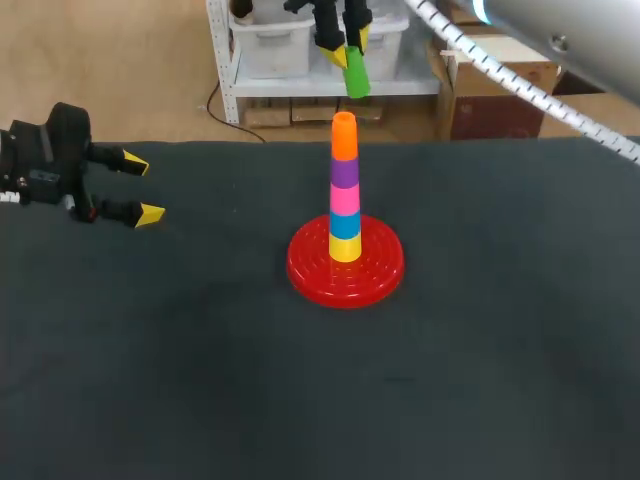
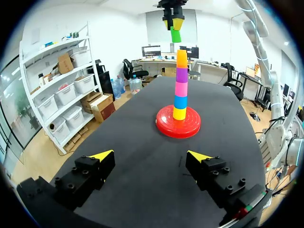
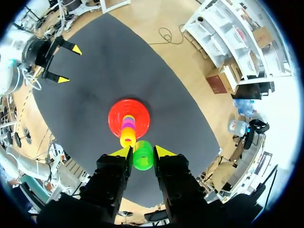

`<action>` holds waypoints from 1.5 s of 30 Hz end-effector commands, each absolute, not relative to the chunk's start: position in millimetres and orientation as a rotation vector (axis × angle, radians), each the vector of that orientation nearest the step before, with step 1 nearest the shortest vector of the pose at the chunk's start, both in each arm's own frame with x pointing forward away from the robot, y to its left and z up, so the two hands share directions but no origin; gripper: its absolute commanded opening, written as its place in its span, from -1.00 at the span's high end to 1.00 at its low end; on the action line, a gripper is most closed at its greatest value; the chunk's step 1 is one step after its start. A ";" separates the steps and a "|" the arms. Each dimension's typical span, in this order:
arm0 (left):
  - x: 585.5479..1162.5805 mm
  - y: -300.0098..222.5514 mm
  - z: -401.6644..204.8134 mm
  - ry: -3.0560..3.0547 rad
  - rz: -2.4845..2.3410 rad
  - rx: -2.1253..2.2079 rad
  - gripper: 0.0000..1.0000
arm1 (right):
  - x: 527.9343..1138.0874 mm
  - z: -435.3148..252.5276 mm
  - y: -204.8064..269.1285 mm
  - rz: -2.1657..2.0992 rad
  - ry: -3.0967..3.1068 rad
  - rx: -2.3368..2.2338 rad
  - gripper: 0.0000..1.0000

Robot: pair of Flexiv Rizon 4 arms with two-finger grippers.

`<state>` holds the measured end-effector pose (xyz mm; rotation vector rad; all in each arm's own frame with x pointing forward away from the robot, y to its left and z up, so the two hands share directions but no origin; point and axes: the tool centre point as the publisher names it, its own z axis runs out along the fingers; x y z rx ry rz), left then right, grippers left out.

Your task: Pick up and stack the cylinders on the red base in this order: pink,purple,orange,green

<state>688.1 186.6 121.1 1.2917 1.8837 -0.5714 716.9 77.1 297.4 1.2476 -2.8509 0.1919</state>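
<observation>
Orange-topped stack [image 1: 344, 190] on the red base [image 1: 345, 268]: holding the right tool [image 1: 347, 48] high above it, pointing down, pinching the green cylinder [image 1: 355, 72]. Holding the left tool [image 1: 143, 188] low over the bench [image 1: 500, 350], spread.

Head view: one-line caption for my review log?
Right gripper holds the green cylinder above the yellow-blue-pink-purple-orange stack on the red base; left gripper open, far left.

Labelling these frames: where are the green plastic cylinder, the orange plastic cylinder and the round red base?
green plastic cylinder [image 1: 357, 75]: head view, its side.
orange plastic cylinder [image 1: 344, 138]: head view, its side.
round red base [image 1: 385, 268]: head view, bare rim.
</observation>
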 end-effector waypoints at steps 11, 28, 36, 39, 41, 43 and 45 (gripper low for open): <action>686.5 187.1 119.7 1.877 -0.569 1.288 -1.00 | 719.5 294.2 97.1 0.302 -2.567 1.182 1.00; 686.5 187.1 119.7 1.877 -0.569 1.288 -1.00 | 701.6 292.0 98.7 0.288 -2.644 1.229 1.00; 686.5 187.1 119.7 1.877 -0.569 1.288 -1.00 | 699.0 284.6 98.2 0.251 -2.673 1.270 1.00; 686.5 187.1 119.7 1.877 -0.569 1.288 -1.00 | 699.6 280.1 96.4 0.240 -2.678 1.273 1.00; 686.5 187.1 119.7 1.877 -0.569 1.288 -1.00 | 699.9 278.8 95.6 0.234 -2.687 1.277 1.00; 686.5 187.1 119.7 1.877 -0.569 1.288 -1.00 | 700.6 278.3 94.8 0.232 -2.698 1.282 1.00; 686.5 187.1 119.7 1.877 -0.569 1.288 -1.00 | 702.7 278.2 94.6 0.229 -2.713 1.295 1.00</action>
